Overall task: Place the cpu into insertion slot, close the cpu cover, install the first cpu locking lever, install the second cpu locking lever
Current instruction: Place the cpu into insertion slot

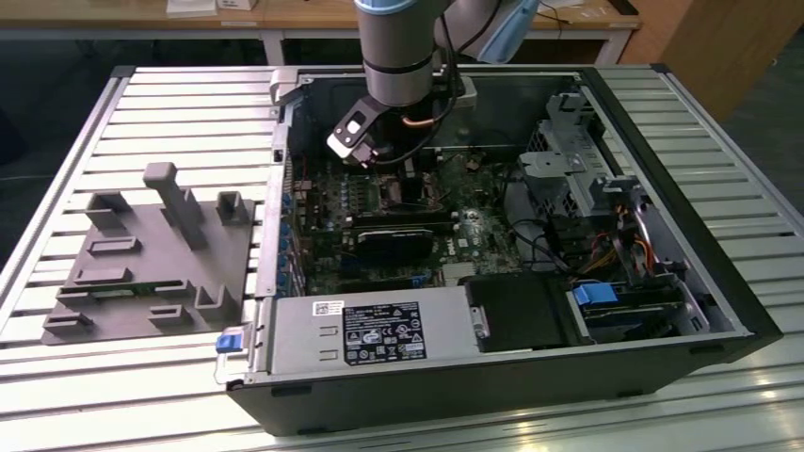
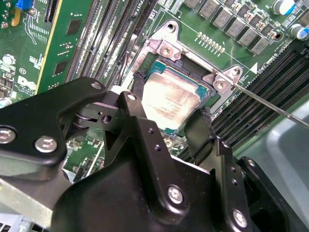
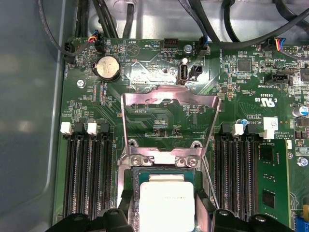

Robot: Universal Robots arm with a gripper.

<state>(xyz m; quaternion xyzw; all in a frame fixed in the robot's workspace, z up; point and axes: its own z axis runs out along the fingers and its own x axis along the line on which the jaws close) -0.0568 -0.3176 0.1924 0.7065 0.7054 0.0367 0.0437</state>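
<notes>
Open computer case point(image 1: 503, 391) lies on the desk point(image 1: 188, 104), motherboard point(image 1: 468, 237) inside. The gripper point(image 2: 169, 96) has its fingers point(image 2: 199, 126) spread open around the cpu point(image 2: 166, 105). The chip sits in the insertion slot point(image 2: 166, 48). The cpu cover point(image 3: 169, 100) stands raised open.

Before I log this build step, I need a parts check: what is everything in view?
computer case: one, black, open, on the slatted table
fixture tray: one, grey, on the exterior view's left of the case
motherboard: one, green, inside the case
insertion slot: one, silver-rimmed, on the motherboard
cpu cover: one, silver, standing open off the insertion slot
cpu: one, silver-grey, in the insertion slot
arm: one, grey, over the case
fingers: two, black, open on either side of the cpu
</notes>
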